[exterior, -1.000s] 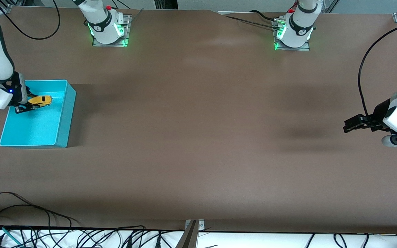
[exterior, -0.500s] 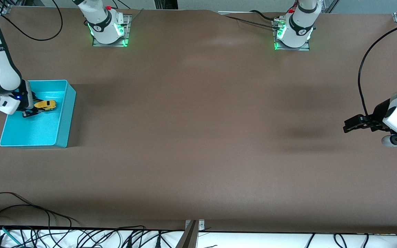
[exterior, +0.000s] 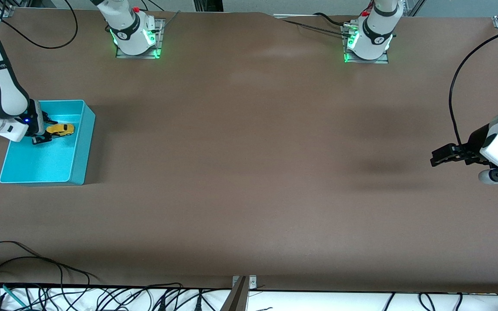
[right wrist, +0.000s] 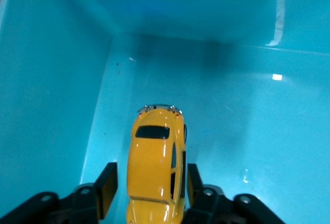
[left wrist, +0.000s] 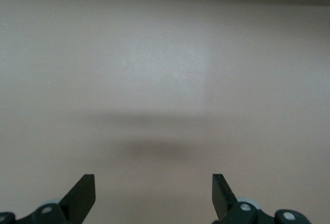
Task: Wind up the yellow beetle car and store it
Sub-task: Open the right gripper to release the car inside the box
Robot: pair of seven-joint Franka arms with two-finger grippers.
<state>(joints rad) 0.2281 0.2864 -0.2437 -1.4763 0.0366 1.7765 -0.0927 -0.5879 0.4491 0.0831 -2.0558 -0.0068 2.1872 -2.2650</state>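
The yellow beetle car (exterior: 62, 129) lies in the teal bin (exterior: 80, 142) at the right arm's end of the table, in the part of the bin farther from the front camera. My right gripper (exterior: 49, 131) is low inside the bin with its fingers on either side of the car's rear. In the right wrist view the car (right wrist: 154, 162) sits between the fingers (right wrist: 107, 188), and teal shows in a gap between one finger and the car, so the right gripper (right wrist: 150, 182) is open. My left gripper (exterior: 434, 156) waits open and empty over bare table at the left arm's end, and is also open in its wrist view (left wrist: 153, 188).
The bin's walls (right wrist: 51, 105) stand close around the right gripper. The two arm bases (exterior: 134, 34) (exterior: 368, 39) stand at the table's edge farthest from the front camera. Cables (exterior: 37, 268) lie along the nearest edge.
My right gripper has carried the car lower into the bin and a little toward its wall facing the middle of the table. The left arm has not moved.
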